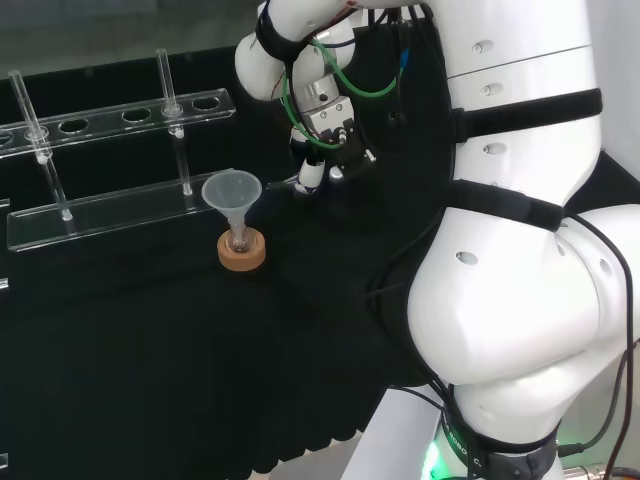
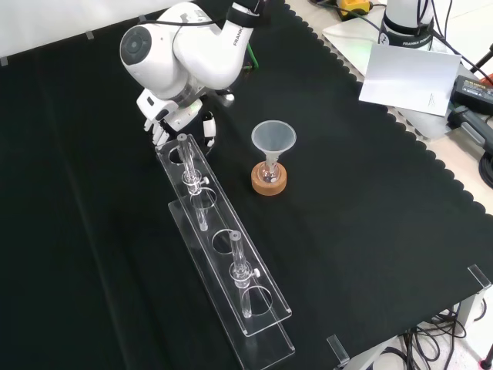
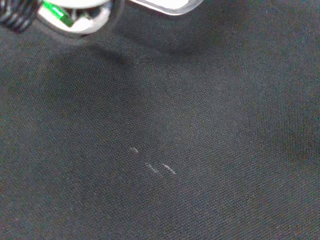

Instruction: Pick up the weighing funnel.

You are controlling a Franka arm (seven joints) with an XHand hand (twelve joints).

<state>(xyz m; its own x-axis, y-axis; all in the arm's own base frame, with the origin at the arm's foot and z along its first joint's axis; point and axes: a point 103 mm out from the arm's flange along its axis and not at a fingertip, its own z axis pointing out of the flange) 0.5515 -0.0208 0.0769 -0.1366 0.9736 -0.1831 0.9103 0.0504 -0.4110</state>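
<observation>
Poised with the hand open, fingers straight and pointing down at the black cloth, clasping nothing visible, at the far end of the clear rack, left of the funnel on its cork ring in the front view.

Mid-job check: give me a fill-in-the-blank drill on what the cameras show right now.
1. The funnel stands mouth ___ in its small flask.
2. The ring under that flask is made of ___.
3. In the front view the hand is to the ___ of the funnel.
4. The cloth on the bench is ___.
Missing words: up; cork; left; black.
</observation>
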